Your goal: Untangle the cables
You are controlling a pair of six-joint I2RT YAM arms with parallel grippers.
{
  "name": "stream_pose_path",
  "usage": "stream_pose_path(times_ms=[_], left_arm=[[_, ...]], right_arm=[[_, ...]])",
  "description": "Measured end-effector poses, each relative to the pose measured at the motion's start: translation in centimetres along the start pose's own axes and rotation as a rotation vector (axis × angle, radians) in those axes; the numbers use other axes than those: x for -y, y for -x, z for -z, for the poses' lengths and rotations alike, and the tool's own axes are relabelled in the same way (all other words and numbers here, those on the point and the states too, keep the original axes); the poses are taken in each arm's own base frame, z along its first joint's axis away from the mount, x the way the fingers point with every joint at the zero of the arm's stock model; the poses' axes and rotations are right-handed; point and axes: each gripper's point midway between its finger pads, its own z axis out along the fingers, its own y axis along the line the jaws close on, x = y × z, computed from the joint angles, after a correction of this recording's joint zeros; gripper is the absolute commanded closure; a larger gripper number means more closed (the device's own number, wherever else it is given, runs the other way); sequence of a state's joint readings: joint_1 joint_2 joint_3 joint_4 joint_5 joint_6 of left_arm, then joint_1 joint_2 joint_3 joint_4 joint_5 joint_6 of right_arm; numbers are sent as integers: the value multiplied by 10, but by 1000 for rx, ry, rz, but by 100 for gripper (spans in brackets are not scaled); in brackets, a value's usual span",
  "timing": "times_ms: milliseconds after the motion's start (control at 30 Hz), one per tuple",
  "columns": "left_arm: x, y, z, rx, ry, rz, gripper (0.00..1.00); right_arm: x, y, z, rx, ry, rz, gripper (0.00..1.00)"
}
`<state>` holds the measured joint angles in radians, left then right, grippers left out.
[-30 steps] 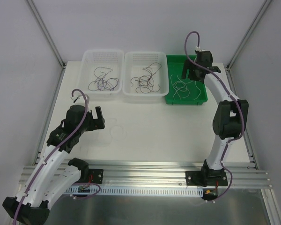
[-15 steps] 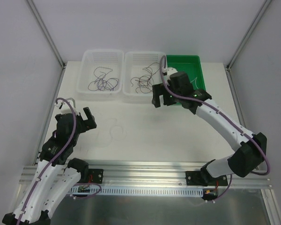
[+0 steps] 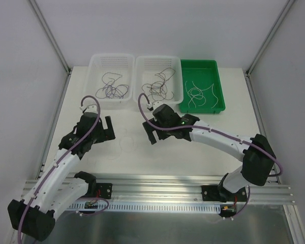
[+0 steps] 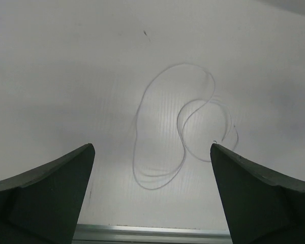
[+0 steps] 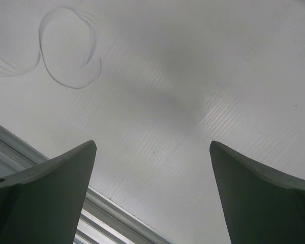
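Observation:
A thin white cable [image 3: 125,144] lies in loose loops on the white table between my two grippers. In the left wrist view the cable [image 4: 179,128] lies ahead of the open, empty left gripper [image 4: 151,152]. In the right wrist view it [image 5: 68,53] sits at the upper left, away from the open, empty right gripper [image 5: 152,147]. From above, the left gripper [image 3: 108,128] is just left of the cable and the right gripper [image 3: 150,133] just right of it. Neither touches it.
At the back stand a white basket [image 3: 96,63] with dark cables [image 3: 112,90], a second white basket [image 3: 142,63] with dark and brownish cables [image 3: 157,86], and a green tray [image 3: 217,81] with white cables [image 3: 198,93]. An aluminium rail [image 3: 157,185] runs along the near edge.
The right arm swung from over the green tray down to the middle of the table, beside the white cable. The left gripper drew back toward the near left, then returned toward the cable.

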<state>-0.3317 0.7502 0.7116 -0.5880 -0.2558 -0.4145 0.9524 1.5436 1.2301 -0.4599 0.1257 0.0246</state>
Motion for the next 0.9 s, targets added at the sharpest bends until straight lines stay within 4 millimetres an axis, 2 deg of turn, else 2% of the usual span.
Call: stream_pose_path(times_ms=[167, 233, 333, 567, 667, 800, 900], left_arm=[[20, -42, -27, -248, -48, -8, 2], [23, -60, -37, -347, -41, -3, 2], [22, -76, -45, -418, -4, -8, 2], [15, -103, -61, -515, 109, -32, 4], [18, -112, -66, -541, 128, -47, 7], [26, -115, -72, -534, 138, -60, 15], [28, -117, -78, -526, 155, -55, 28]], right_arm=[[6, -35, -4, -45, -38, -12, 1], [8, -45, 1, -48, -47, -11, 0], [10, -51, 14, -20, -48, -17, 0], [18, -64, 36, 39, -44, -45, 0], [23, -69, 41, 53, -53, -50, 0], [29, -73, 47, 74, -62, -55, 0], [32, -76, 51, 90, -65, -60, 0]])
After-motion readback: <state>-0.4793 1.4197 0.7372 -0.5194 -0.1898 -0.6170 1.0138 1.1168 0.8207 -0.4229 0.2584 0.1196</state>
